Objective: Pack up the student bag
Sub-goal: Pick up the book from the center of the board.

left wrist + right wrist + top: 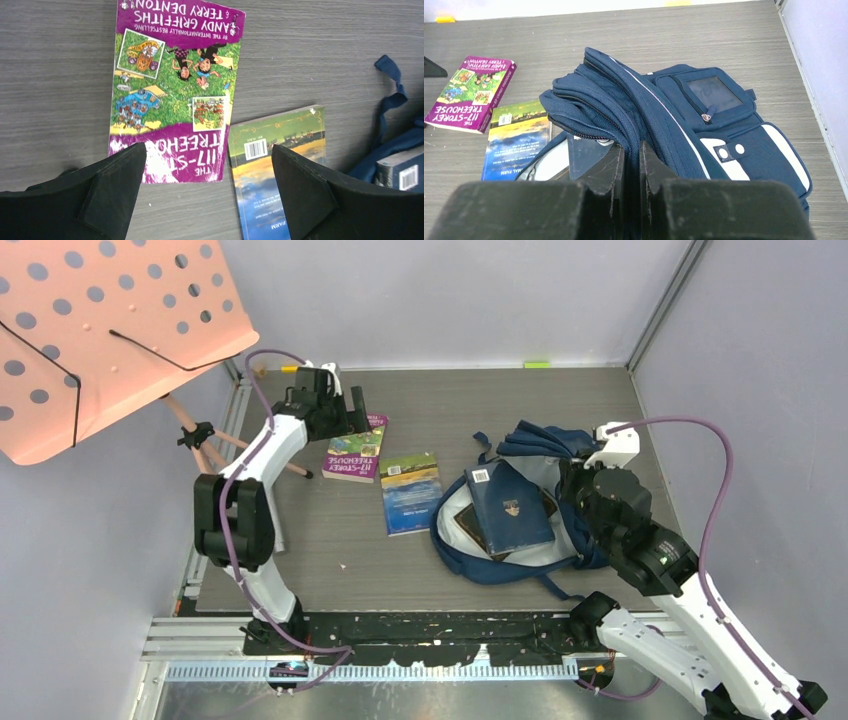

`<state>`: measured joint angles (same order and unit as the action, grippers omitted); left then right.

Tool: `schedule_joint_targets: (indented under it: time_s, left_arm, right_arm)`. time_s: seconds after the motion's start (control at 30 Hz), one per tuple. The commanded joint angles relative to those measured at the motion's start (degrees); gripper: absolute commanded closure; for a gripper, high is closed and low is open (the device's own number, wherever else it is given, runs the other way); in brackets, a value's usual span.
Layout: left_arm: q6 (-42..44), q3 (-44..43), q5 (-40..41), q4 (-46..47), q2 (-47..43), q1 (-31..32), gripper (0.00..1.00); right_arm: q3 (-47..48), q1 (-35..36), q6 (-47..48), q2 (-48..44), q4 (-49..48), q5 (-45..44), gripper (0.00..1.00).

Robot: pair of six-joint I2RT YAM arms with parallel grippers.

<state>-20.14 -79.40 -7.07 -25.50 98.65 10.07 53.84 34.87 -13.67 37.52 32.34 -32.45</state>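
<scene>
The student bag [535, 440] lies right of centre on the table [560, 390], its mouth open and a dark blue book [510, 505] lying in it. My right end effector [631, 155] is pinched almost closed on the bag's rim fabric. My left end effector [207, 155] hangs fully spread and empty over the purple book [175, 90] at upper left. Fetching it looks like the step in hand: descend, straddle an edge, close. The green-and-blue book [272, 170] just beside it crowds that side.

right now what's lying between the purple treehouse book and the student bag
A green-and-blue paperback lies flat between the purple book and the student bag, clearest in the top external view.
</scene>
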Motion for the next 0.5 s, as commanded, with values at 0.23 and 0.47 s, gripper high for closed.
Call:
schedule_joint_targets:
  time_s: [0.23, 0.47]
  left_arm:
    - [3.79, -12.19, 4.09, -3.73, 9.19, -2.93, 0.0]
    - [3.9, -20.94, 3.9, -9.28, 17.58, -4.61, 0.0]
  right_arm:
    - [0.92, -0.24, -10.95, -3.03, -0.28, -5.42, 0.89]
    - [11.9, -0.24, -14.11, 2.01, 16.77, 8.42, 0.33]
